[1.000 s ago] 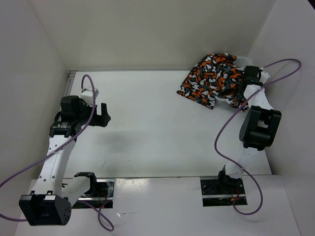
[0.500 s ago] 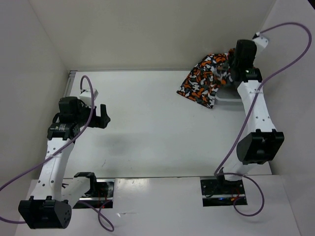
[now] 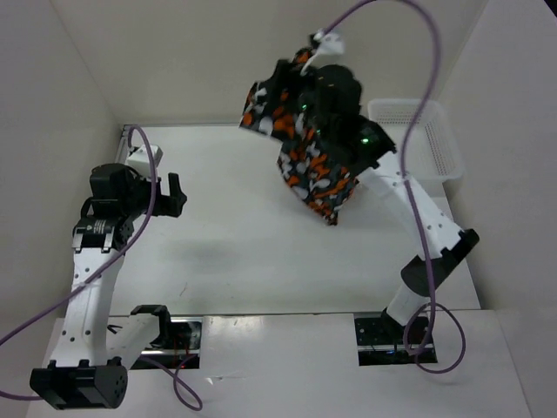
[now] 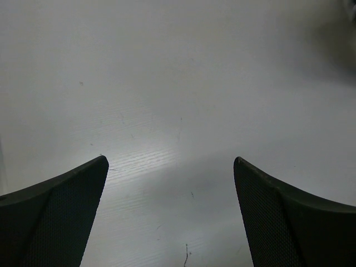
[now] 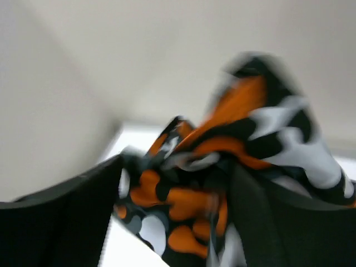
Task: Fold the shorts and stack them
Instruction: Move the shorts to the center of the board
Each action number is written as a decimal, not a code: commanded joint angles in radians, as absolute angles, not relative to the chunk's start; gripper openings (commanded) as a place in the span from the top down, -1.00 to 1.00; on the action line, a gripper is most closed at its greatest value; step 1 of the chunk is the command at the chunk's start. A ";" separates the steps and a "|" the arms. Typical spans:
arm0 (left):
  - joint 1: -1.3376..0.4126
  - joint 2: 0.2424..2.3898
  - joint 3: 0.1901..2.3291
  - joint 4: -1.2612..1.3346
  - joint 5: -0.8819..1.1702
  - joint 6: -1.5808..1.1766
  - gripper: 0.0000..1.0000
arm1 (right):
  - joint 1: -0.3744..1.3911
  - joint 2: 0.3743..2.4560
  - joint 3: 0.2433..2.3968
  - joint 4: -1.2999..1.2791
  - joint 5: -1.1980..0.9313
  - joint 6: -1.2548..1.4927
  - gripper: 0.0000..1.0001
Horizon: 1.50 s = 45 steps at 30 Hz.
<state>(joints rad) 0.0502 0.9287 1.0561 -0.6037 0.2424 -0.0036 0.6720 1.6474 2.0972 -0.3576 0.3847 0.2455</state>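
The shorts [image 3: 315,171], printed in orange, black, grey and white blotches, hang in the air above the far middle of the table [image 3: 235,244]. They fly free of my raised right gripper [image 3: 291,87]. In the blurred right wrist view the shorts [image 5: 189,206] bunch between the fingers of the right gripper [image 5: 178,164], whose jaws stand wide apart. My left gripper [image 3: 174,196] hovers over the left of the table, far from the shorts. Seen from the left wrist, the left gripper [image 4: 169,161] is open over bare table.
A white mesh basket [image 3: 452,157] stands at the far right of the table. White walls close in the table on the left, back and right. A purple cable [image 3: 418,52] arcs high over the right arm.
The right arm has swung up and to the left, carrying the shorts out of the basket corner into the air. Its jaws have parted. The left arm barely shifted.
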 commanded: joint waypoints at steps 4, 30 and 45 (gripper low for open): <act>0.067 0.801 1.068 -0.594 0.184 0.000 -1.00 | 0.770 1.735 1.860 -0.518 -0.007 0.190 -1.00; -0.192 1.480 0.836 -0.414 -0.175 0.000 -1.00 | 0.379 1.371 0.798 -0.338 0.180 0.894 -0.21; -0.213 1.631 0.833 -0.367 -0.120 0.000 0.80 | 0.345 1.517 0.813 -0.117 -0.020 0.847 -0.19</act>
<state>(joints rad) -0.2184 1.5772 0.8398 -0.3435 -0.1253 -0.0055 0.3443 1.4815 0.7872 -0.1925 0.0288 0.8551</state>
